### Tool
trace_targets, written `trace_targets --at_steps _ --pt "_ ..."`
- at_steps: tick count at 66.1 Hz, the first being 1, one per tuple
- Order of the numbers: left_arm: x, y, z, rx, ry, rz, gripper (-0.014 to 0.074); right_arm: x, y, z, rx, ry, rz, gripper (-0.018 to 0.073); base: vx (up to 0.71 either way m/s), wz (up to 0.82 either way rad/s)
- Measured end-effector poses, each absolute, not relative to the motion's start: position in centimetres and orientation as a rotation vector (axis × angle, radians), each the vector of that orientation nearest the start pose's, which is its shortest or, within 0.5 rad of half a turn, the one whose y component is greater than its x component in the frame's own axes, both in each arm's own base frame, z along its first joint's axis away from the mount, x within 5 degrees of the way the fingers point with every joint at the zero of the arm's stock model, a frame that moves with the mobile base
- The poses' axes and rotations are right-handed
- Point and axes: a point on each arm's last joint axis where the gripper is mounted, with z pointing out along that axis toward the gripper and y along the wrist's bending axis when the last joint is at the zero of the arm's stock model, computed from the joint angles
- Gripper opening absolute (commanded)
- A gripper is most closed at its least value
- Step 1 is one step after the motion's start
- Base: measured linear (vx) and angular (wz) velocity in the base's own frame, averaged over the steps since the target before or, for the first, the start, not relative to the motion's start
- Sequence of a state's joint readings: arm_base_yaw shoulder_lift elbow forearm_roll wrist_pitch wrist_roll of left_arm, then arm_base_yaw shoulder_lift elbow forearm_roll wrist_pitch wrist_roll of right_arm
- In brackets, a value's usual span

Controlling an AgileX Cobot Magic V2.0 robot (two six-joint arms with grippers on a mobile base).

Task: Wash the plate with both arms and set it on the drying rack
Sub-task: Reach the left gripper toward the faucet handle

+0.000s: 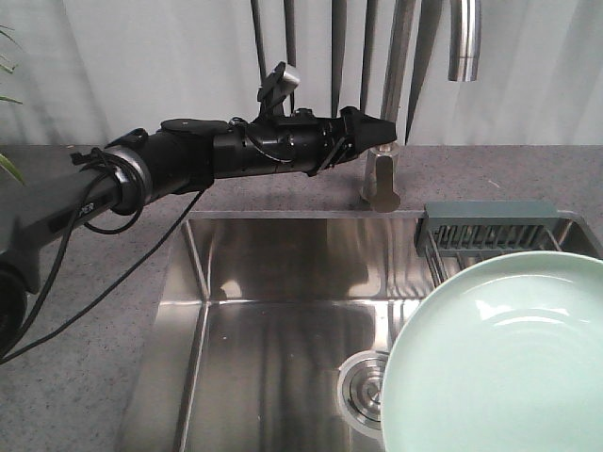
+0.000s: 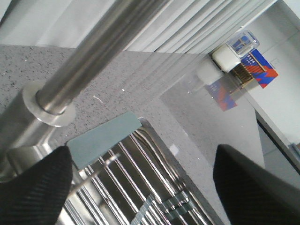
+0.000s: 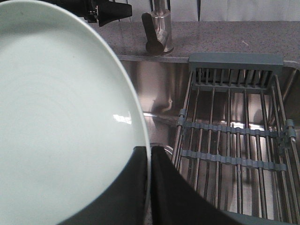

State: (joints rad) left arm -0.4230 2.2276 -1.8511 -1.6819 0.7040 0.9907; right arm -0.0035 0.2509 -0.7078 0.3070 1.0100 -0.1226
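One desk (image 1: pixel 94 311): grey speckled stone top, running around the basin on the left and behind it.
One sink (image 1: pixel 283 273): steel basin sunk into the desk, its walls bright with reflections.
One drying rack (image 3: pixel 234 136): it lies across the right part of the sink. Thin metal rods run front to back, and two grey-green crossbars are clipped over them. The rods are too many and too close to count surely.
One slotted basket (image 3: pixel 234 70): the rack's far end, grey-green, against the sink's back wall.
One plate (image 3: pixel 61 117): pale mint green, glossy and plain. It is held tilted in the air over the sink, just left of the rack and not on it. In the front view it hides part of the rack and part of the drain.
One faucet (image 1: pixel 382 179): steel stem rising from the desk behind the sink, with a lever at its base.
Two hands, one to each arm:
Left hand (image 2: pixel 143 150): fingers spread wide with nothing between them. It reaches over the back of the sink, close beside the faucet stem. Contact cannot be told.
Right hand (image 3: pixel 150 157): both dark fingers are pressed together on the plate's lower rim.
One drain (image 1: pixel 363 386): round steel strainer in the sink floor, partly behind the plate.
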Motion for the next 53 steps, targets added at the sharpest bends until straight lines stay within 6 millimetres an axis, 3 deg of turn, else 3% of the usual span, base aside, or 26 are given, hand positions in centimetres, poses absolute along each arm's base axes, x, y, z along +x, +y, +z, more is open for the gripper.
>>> trace_targets --at_steps 29,42,53 --pt "46.3 -27.4 24.9 0.229 1.927 -1.394 0.058 1.9 2.3 34.1 -0.117 2.007 0.287 -0.0005 0.0 0.0" --pt "46.0 -28.9 25.8 0.265 1.891 -1.417 0.058 1.9 2.3 34.1 -0.117 2.007 0.287 -0.0005 0.0 0.0" --pt "45.5 -30.6 24.5 0.289 1.916 -1.438 0.058 1.9 2.3 34.1 -0.117 2.007 0.287 -0.0005 0.0 0.0"
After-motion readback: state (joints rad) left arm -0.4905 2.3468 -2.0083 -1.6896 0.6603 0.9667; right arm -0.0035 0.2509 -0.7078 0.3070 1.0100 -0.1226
